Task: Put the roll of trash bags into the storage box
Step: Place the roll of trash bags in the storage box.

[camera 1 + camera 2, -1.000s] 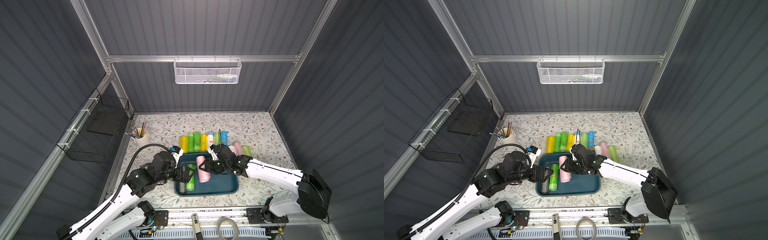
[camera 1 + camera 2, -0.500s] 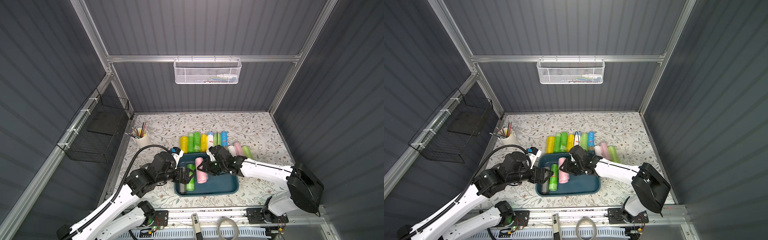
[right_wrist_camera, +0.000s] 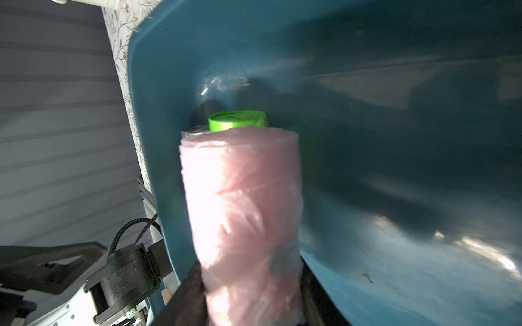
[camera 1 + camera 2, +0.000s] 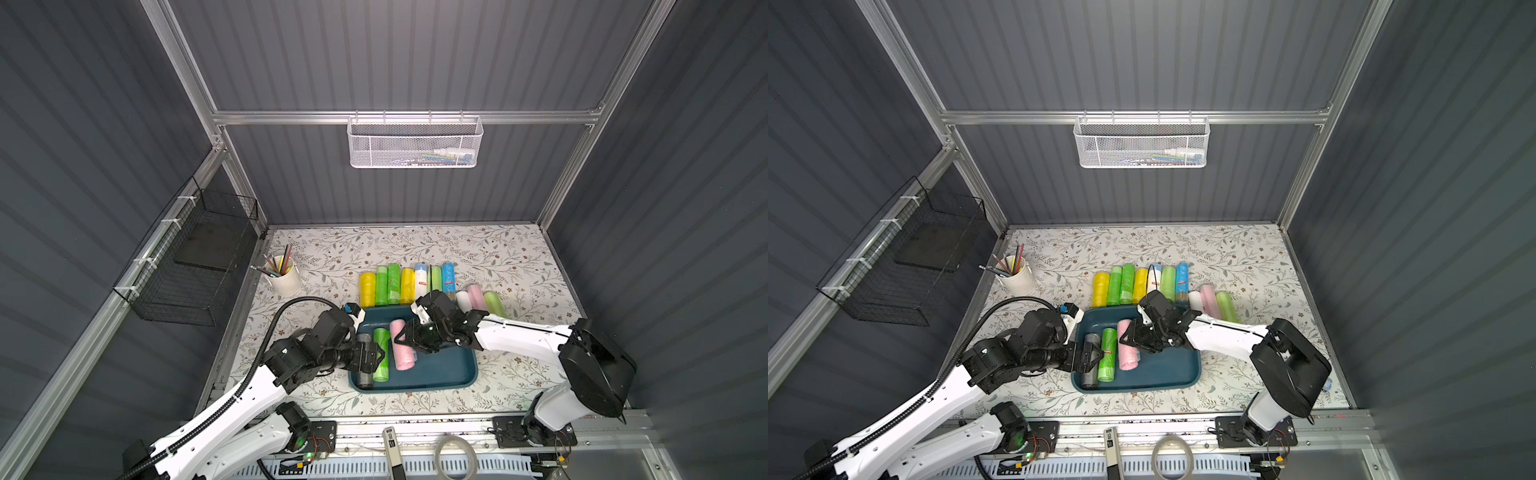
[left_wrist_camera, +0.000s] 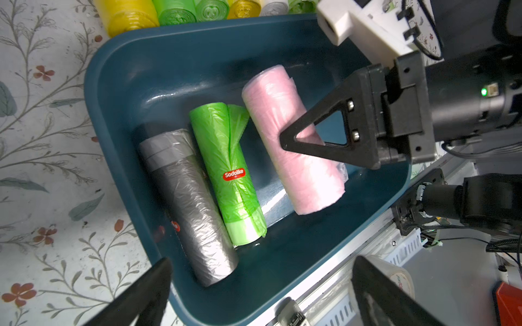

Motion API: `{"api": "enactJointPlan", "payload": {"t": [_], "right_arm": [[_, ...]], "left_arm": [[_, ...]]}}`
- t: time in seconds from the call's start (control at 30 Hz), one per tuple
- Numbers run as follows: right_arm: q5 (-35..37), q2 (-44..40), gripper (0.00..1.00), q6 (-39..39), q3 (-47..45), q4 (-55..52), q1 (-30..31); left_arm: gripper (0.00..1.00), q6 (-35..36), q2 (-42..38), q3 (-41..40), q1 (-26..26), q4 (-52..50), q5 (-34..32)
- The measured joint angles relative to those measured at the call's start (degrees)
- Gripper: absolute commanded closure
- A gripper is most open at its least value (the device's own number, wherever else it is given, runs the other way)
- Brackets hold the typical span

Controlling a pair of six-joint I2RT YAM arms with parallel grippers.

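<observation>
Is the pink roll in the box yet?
Inside: the pink roll is within the storage box rim, beside the green roll, right gripper shut on it.

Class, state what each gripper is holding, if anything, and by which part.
The right gripper grips the pink roll across its curved sides, about mid-length. The left gripper, open, holds nothing.

white mesh basket (image 4: 415, 143) on back wall, black wire basket (image 4: 187, 266) on side wall, pencil cup (image 4: 286, 280)
</observation>
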Motion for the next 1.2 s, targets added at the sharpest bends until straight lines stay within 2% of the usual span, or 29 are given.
{"api": "enactJointPlan", "payload": {"t": [0.37,0.7,0.97,1.2], "right_arm": [[-1.22,2.89,0.59,-6.51,8.04,-6.95,-1.53],[-0.94,6.6,0.59,-8.04,7.26,-9.03,-1.03],[-1.03,7.08,0.56,-9.77,7.23,-9.77,-1.05],[-2.67,9.44,0.54,-12.33,8.52,-11.3,-1.46]], "left_arm": [[0.0,0.37,1.05,4.0,0.0,-1.6,-2.45],[0.0,0.63,1.2,4.5,0.0,-2.4,-3.65],[0.0,0.68,4.72,4.5,0.0,-2.82,-1.53],[0.0,0.57,2.93,4.5,0.0,-2.89,-1.55]]}}
